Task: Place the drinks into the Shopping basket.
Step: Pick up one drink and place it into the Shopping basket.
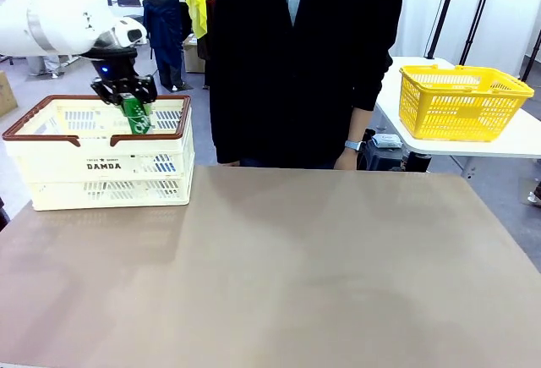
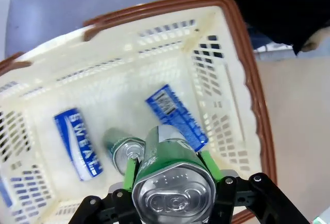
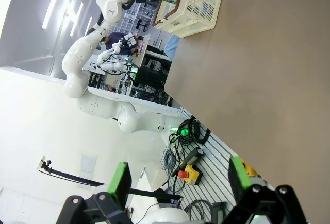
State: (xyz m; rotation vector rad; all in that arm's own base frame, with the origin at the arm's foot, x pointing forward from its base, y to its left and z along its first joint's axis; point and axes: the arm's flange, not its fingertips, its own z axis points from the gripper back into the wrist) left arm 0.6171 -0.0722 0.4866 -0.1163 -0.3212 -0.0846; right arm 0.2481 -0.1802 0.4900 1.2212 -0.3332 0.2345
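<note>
Brown table (image 1: 279,275), far-left corner: green can (image 1: 135,112) clamped by left gripper (image 1: 133,107) over DAMDA crate (image 1: 106,165); right gripper (image 3: 178,180) spread apart.

Left gripper (image 1: 133,107) hangs above the basket (image 1: 51,161), fingers clamped on a can (image 2: 172,175); right gripper (image 3: 178,180) gapes wide.
</note>
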